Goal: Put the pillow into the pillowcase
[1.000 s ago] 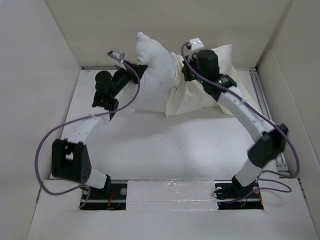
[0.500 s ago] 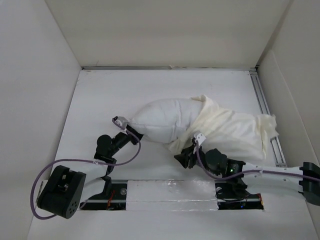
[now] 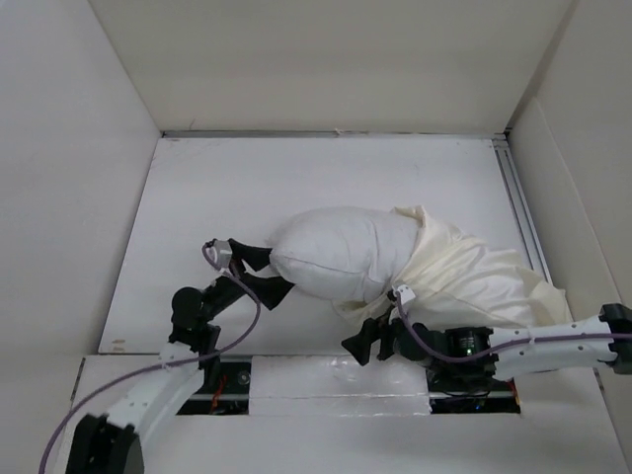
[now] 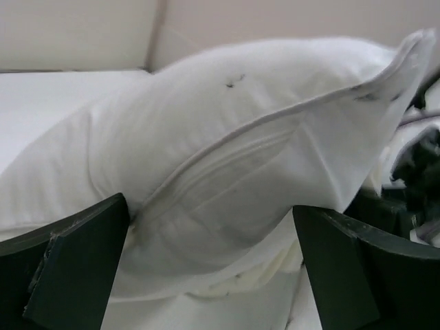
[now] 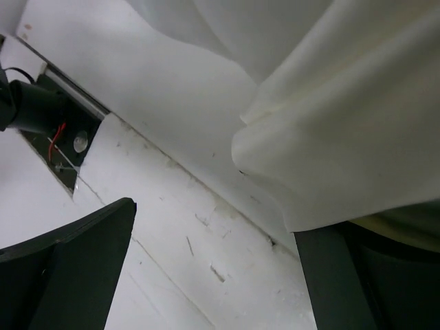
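So the white table (image 3: 296, 188) is boxed in by plain cream walls: back wall (image 3: 336, 59) behind it, left wall (image 3: 59, 178) and right wall (image 3: 583, 168) beside it. Metal rail (image 3: 520, 212) along its right edge. Soft even light.

Your flat white table (image 3: 247, 188) carries two things, both in the near half. A large plump white fabric pillow (image 3: 336, 259) lies lengthwise along the near edge, about midway, with one pointed corner toward the left edge. You can see its right end tucked inside the thin, wrinkled cream-yellow fabric pillowcase (image 3: 479, 281), which spreads toward the near right corner. A grey metal rail (image 3: 520, 212) runs along your right edge.
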Controlling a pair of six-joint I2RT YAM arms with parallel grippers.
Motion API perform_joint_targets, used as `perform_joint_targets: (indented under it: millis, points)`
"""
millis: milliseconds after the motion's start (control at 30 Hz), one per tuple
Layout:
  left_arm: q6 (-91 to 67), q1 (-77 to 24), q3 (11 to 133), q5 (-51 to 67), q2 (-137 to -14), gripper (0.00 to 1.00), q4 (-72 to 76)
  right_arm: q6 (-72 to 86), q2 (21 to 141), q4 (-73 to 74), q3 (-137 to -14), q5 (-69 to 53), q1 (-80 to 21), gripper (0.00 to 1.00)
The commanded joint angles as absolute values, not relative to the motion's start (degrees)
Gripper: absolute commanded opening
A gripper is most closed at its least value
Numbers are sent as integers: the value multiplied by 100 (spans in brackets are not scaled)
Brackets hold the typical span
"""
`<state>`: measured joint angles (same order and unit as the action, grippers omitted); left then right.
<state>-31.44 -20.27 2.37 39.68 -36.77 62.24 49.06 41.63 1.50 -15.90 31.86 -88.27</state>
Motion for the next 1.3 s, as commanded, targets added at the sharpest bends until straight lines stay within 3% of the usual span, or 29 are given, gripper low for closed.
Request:
perform_joint_targets:
  millis: [0,100,133,267,367,533,700,867,933,1100,1267]
  points:
    - [-3499,-2101,648,2377,-1815,100,2579,6159,4499,1335,-2013,3086,-9043,100]
    - [-4032,-2309,1405,43,-249,100,-726,6730,4815,1466,-2249,2962,-9508,100]
    - [-4661,-2512,1406,-800,50,100,-903,6898,4921,1616,-2346,3032,-9666,100]
    - [-5088,-2927,1397,-1572,809,100,-1362,7627,5711,2994,-3607,3619,-10571,100]
    - [-4853,-2927,1687,-1565,-6,100,-1179,7813,6362,3742,-4094,3831,-10644,100]
    - [-4379,-2927,2747,-1161,-2516,100,-458,7314,6285,3253,-4307,3911,-10644,100]
    - [-3930,-2927,3831,-819,-3348,100,-194,7409,6196,3269,-4377,3789,-10557,100]
    - [-3577,-2927,3746,350,-4366,100,157,8084,6258,3278,-3562,3147,-9968,100]
    - [-3726,-2927,3368,658,-4789,100,996,8095,6012,2965,-3306,3146,-9670,100]
    - [-4139,-2927,2698,896,-5859,100,2310,6402,6037,1128,-2357,2059,-6842,100]
    - [-4140,-2927,2698,932,-6425,100,2681,4444,7596,265,-3101,1267,-4820,100]
